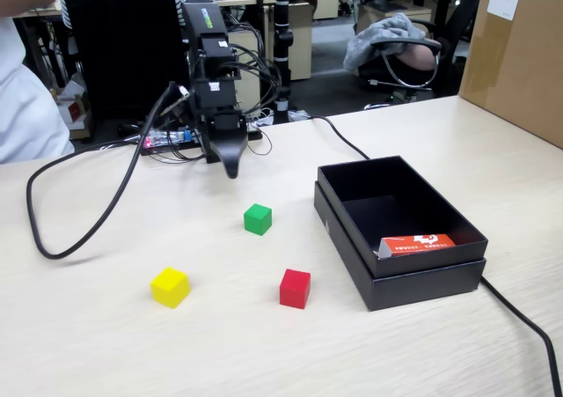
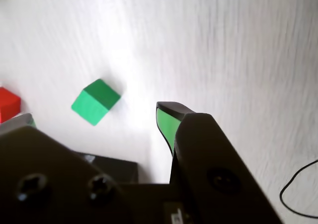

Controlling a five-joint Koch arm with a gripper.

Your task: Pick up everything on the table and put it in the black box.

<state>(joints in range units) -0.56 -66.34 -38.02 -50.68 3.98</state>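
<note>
In the fixed view, the gripper [image 1: 232,170] hangs above the table [image 1: 132,344], with its dark tip pointing down, at the far side behind the cubes. From here I see only one tip, so I cannot tell how far the jaws are apart; nothing is held in it. The green cube [image 1: 258,219] lies on the wood just in front of the tip. The yellow cube [image 1: 170,287] is nearer to the camera and to the left, and the red cube [image 1: 295,289] is near the front, just beside the black box [image 1: 422,278]. All three cubes are outside the box. Inside the box, against its front wall, lies a flat orange-red carton [image 1: 418,243]. A black cable [image 1: 79,230] curves over the table on the left.

In the wrist view, one green-lined finger [image 2: 167,123] shows above the pale wood. The green cube [image 2: 95,101] is left of it, not touching. The red cube [image 2: 8,104] is at the left edge.
</note>
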